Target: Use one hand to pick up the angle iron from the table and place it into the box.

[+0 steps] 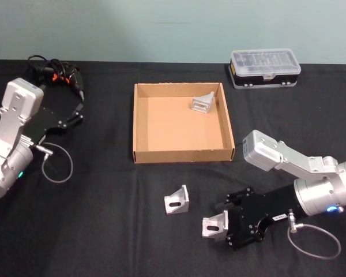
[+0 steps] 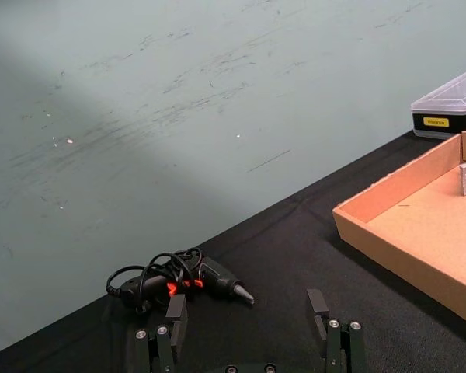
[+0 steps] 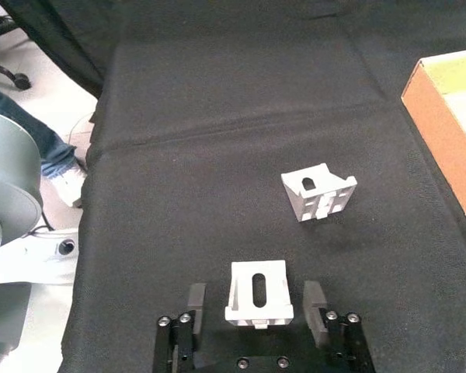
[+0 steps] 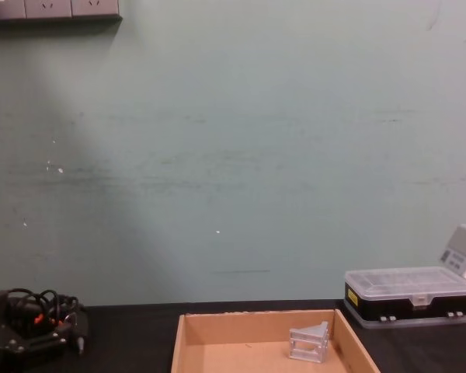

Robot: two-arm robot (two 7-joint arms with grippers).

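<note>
Far to the left over the table (image 1: 104, 231), the left gripper (image 1: 78, 114) hangs spread wide near a corded tool (image 1: 57, 72), the box (image 1: 139, 124) at centre holds one bracket (image 1: 202, 104) (far right corner), a loose bracket (image 1: 177, 201) lies before it, and the right gripper (image 1: 221, 221) straddles the angle iron (image 1: 213, 227), fingers wide, not touching it.

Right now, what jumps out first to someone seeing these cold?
The right gripper sits at the near right of the table, open, straddling one angle iron. A second angle iron lies loose to its left; a third angle iron is in the far right corner of the box. The left gripper is parked far left.
</note>
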